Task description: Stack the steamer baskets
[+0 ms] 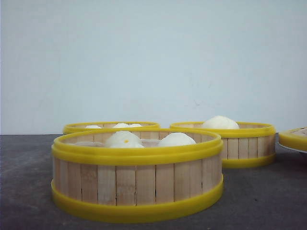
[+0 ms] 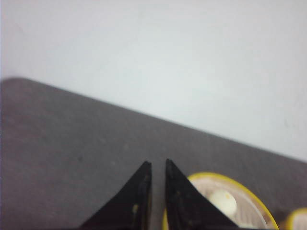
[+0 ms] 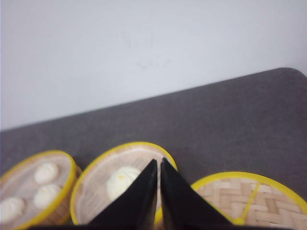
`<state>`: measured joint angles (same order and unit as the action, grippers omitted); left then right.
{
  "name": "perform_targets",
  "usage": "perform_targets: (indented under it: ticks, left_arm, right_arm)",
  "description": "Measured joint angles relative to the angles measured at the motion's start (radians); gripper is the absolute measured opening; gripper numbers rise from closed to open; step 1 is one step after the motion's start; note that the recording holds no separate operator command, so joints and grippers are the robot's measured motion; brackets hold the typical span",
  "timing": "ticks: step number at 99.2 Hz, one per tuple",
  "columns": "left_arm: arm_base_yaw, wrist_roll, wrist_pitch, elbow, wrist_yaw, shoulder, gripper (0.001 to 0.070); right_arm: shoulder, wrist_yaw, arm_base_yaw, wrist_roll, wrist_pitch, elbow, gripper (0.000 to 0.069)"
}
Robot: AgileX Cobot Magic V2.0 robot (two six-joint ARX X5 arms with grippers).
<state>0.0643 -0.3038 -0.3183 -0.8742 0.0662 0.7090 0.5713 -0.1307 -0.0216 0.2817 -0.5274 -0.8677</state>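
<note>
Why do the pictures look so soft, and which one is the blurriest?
Front view: flat, even light, the nearest basket fairly sharp. Left wrist view: blurriest, the left gripper a dark smear. Right wrist view: soft too, the lid hazy beside the right gripper.

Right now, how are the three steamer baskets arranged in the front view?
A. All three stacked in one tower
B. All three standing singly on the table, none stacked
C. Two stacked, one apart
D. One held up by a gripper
B: the near basket, the back left basket and the back right basket each stand on the dark table, with buns showing in all three open tops.
</note>
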Motion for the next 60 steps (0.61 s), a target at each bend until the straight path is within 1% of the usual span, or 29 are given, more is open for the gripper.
perform_targets:
  ticks: [3,7,13,17,19,22,26,31,34,37,45,60]
  left_arm:
    - [0.001,0.0,-0.003,0.0,-0.014,0.014,0.0036]
    - [0.003,0.0,-0.011,0.0,-0.019,0.03,0.0061]
    - [0.006,0.002,-0.015,0.002,-0.032,0.04,0.0127]
    - [0.008,0.009,-0.014,0.002,-0.043,0.041,0.0175]
    - [0.011,0.014,-0.013,0.002,-0.044,0.041,0.0197]
    - [0.014,0.026,-0.013,0.002,-0.046,0.042,0.0227]
    - [0.019,0.039,-0.012,0.002,-0.047,0.045,0.0253]
    - [0.023,0.06,-0.012,0.002,-0.047,0.053,0.027]
    - [0.024,0.073,-0.013,0.002,-0.047,0.061,0.0275]
    - [0.024,0.084,-0.013,0.002,-0.047,0.07,0.0278]
    - [0.026,0.105,-0.013,0.002,-0.047,0.098,0.028]
    - [0.04,0.119,-0.01,0.001,-0.047,0.187,0.028]
  right_arm:
    - [0.011,0.0,0.0,-0.008,-0.008,-0.001,0.0007]
    - [0.024,0.0,0.0,-0.016,-0.02,-0.001,0.0007]
    - [0.041,0.0,0.0,-0.022,-0.022,-0.001,0.0016]
    - [0.048,0.0,0.0,-0.024,-0.021,-0.001,0.0051]
    - [0.05,0.0,0.0,-0.024,-0.02,0.0,0.0082]
    - [0.05,0.0,0.0,-0.024,-0.013,0.0,0.0146]
    - [0.053,0.0,0.0,-0.024,0.004,0.0,0.0254]
    - [0.06,-0.001,0.0,-0.023,0.028,0.0,0.0386]
    - [0.065,-0.001,0.0,-0.023,0.042,0.0,0.0439]
    - [0.07,-0.001,0.0,-0.023,0.053,0.0,0.0473]
    - [0.088,-0.006,0.0,-0.023,0.072,0.0,0.0515]
    - [0.14,-0.026,0.0,-0.024,0.098,0.0,0.0527]
